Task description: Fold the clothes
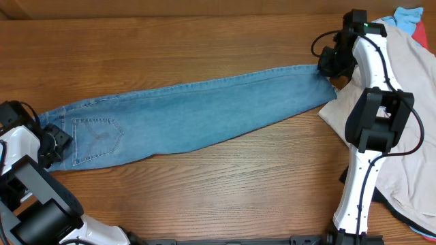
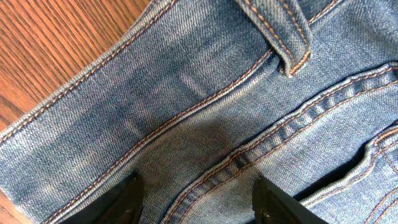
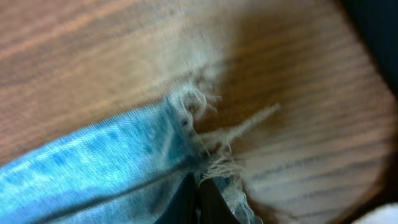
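Note:
The light blue jeans lie folded lengthwise across the table, waist at the left, frayed hems at the right. A stitched back pocket faces up near the waist. My left gripper sits at the waistband; in the left wrist view its fingers are spread apart over the denim. My right gripper is at the hem end; in the right wrist view its fingers are pinched together on the frayed hem.
A pale beige garment lies at the right under the right arm. Small bright-blue and red garments lie at the far right corner. Bare wooden table lies in front of the jeans.

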Robot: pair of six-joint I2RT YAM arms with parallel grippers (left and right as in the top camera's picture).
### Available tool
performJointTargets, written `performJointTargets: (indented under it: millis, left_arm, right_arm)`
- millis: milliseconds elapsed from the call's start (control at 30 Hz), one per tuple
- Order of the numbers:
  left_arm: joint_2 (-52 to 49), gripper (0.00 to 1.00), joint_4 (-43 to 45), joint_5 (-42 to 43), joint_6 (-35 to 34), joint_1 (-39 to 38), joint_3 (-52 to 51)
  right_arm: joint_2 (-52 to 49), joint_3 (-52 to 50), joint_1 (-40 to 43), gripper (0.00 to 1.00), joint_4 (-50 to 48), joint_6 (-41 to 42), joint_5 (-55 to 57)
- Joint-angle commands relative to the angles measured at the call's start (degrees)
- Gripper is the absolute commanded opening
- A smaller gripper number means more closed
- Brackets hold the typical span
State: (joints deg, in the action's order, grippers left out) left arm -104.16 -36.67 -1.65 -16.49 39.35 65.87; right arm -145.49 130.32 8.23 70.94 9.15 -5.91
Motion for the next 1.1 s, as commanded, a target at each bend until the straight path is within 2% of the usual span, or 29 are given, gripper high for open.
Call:
performJointTargets:
  millis: [0,233,333,933,1000,1033,1067]
  left_arm:
    - [-0.8,0.6,-0.2,0.7,0.6,-0.4,-0.6]
    - [-0.8,0.6,-0.2,0.7,0.6,-0.4,-0.6]
    - [-0.8,0.6,0.1,0.7,0.6,-0.4,-0.6]
    - [-0.8,0.59,0.5,0.7,0.6,-0.4,-0.6]
    - [-0.8,0.59,0.5,0.7,0.6,-0.4,-0.6]
    - [-0.8,0.6,0.5,0.7,0.6,-0.4,-0.6]
    - [-0.8,0.61,0.5,0.7,0.6,-0.4,-0.6]
  right_arm:
    - [1.8,2.3,0.4,0.04,1.9,0.5,-0.1]
    - [11.4,7.8,2.0,0.04,10.3,4.7,1.3]
    - [14.9,8.8,2.1,0.04,10.5,4.8,2.1]
    - [4.9,7.6,0.8,0.04,-3.1,7.3,2.4]
    - [3.7,7.6,0.8,0.1,-4.4,7.4,2.4]
    - [2.7,7.6,0.8,0.24,-5.4,7.3,2.4]
    - [2.2,7.6,0.8,0.3,-6.0,7.0,2.4]
